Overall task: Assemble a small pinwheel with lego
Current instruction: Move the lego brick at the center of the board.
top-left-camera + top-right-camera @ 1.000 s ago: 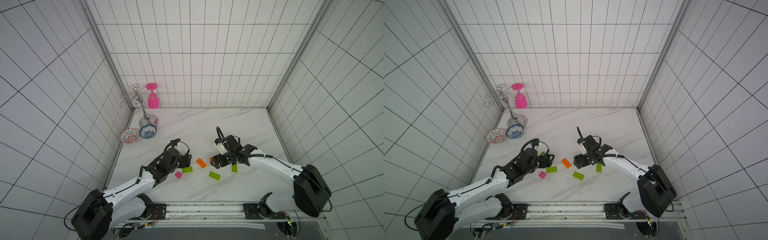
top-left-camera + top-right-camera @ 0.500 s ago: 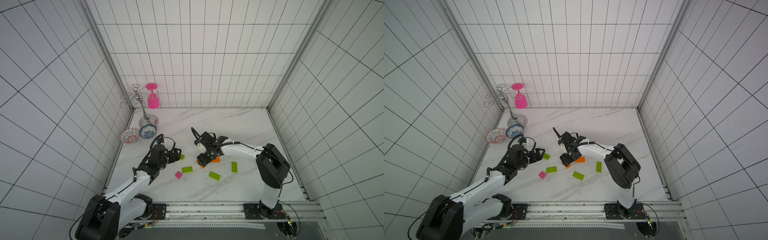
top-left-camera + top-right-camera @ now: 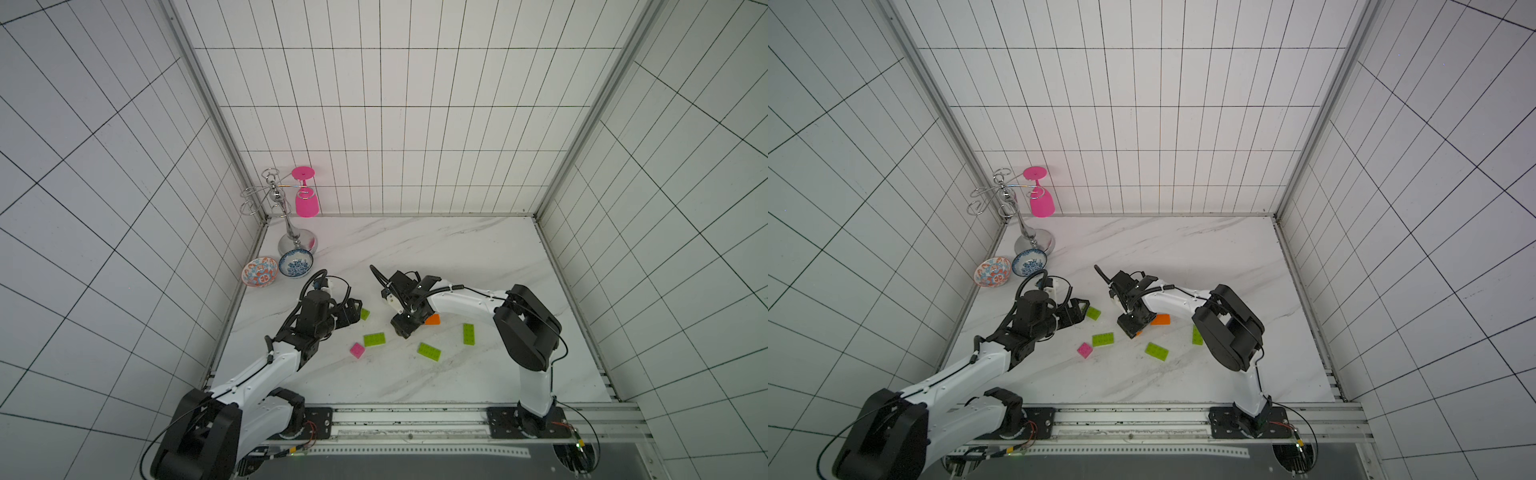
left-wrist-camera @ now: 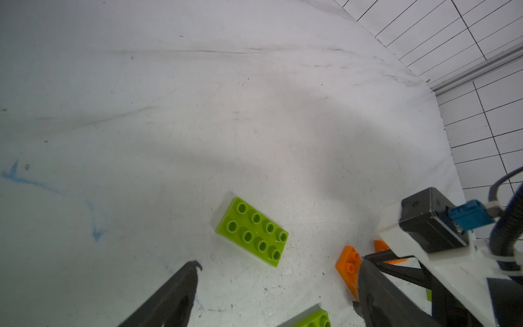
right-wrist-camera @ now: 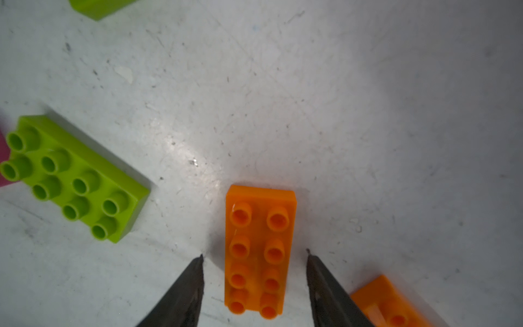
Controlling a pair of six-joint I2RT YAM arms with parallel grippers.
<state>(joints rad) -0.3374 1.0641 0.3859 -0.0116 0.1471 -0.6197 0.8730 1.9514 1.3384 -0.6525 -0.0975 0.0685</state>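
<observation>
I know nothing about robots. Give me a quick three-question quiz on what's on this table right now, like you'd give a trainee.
1. True or false: the right claw has its fingers either side of an orange brick.
2. How many lime-green bricks lie on the table?
3. The smallest brick is: A blue; B pink; C orange.
Key: 1 true; 2 four; 3 B.
</observation>
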